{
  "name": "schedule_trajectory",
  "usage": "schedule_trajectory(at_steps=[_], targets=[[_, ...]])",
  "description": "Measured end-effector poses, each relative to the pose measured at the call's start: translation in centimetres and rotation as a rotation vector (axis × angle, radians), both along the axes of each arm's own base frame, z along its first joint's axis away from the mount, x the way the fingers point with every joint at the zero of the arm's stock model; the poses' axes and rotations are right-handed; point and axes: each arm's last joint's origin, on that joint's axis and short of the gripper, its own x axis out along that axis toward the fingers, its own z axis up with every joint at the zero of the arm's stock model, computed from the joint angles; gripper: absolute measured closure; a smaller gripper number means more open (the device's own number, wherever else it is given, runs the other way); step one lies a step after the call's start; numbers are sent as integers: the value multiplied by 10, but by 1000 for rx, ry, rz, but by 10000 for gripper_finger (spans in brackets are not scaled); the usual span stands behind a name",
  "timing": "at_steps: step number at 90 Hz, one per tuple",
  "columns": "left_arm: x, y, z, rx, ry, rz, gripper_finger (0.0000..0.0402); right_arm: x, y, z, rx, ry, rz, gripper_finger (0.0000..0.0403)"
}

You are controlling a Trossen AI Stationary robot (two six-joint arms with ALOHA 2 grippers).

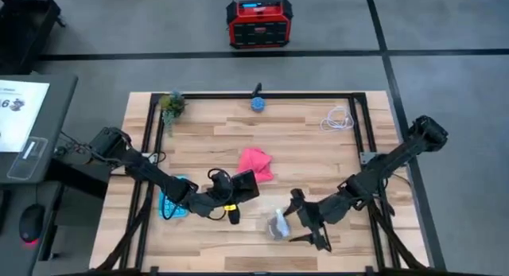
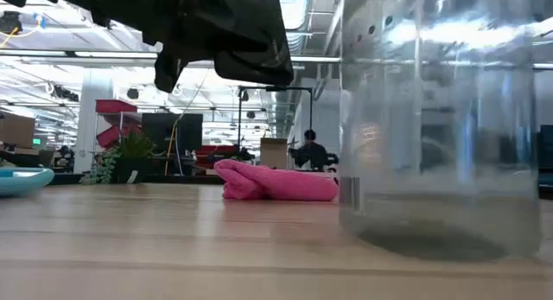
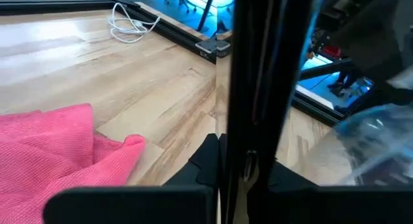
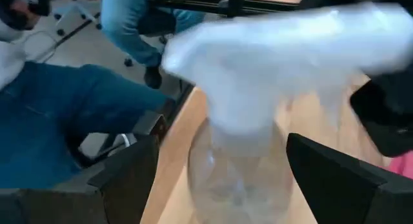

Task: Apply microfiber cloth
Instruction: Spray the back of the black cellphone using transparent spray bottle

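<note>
Near the middle of the table (image 1: 318, 149), the left gripper (image 1: 233, 200) is clamped on a black phone (image 1: 245, 184), held off the wood just beside the pink cloth (image 1: 256, 163), which lies bunched near the table's middle and is not in either gripper. The right gripper (image 1: 297, 220) stands with its fingers apart on either side of a clear bottle (image 4: 235, 179), with no sign of pinching it.

The main risk appears to be the crowding. The two arms work close together, and a swing by either toward the cloth could knock the bottle over or bump the phone. The phone seems to be gripped by a narrow part, so it could twist or slip if the cloth presses hard on it. The loose cloth may also drag across the wood rather than lift cleanly.

The overhead camera alone shows both arms together, along with a light blue calculator (image 1: 173, 206) under the left arm. The table-level camera shows that the cloth is folded into a low heap and that the left gripper is well above the table. The right wrist camera confirms the gap on each side of the bottle. The left wrist camera shows the phone edge-on, with a white cable (image 3: 132, 24) at the far rail.
</note>
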Motion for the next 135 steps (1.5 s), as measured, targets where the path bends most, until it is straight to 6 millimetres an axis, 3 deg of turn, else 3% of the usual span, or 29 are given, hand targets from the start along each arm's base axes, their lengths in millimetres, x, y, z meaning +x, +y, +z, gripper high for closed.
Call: schedule_trajectory(at_steps=[37, 64, 135], targets=[[-1, -1, -1, 3, 5, -3, 395, 6, -5, 3, -8, -61, -95, 78], [-1, -1, 0, 1, 3, -4, 395, 20, 9, -9, -42, -117, -2, 78], [-1, -1, -1, 4, 9, -4, 395, 25, 11, 2, -81, -165, 89, 78]])
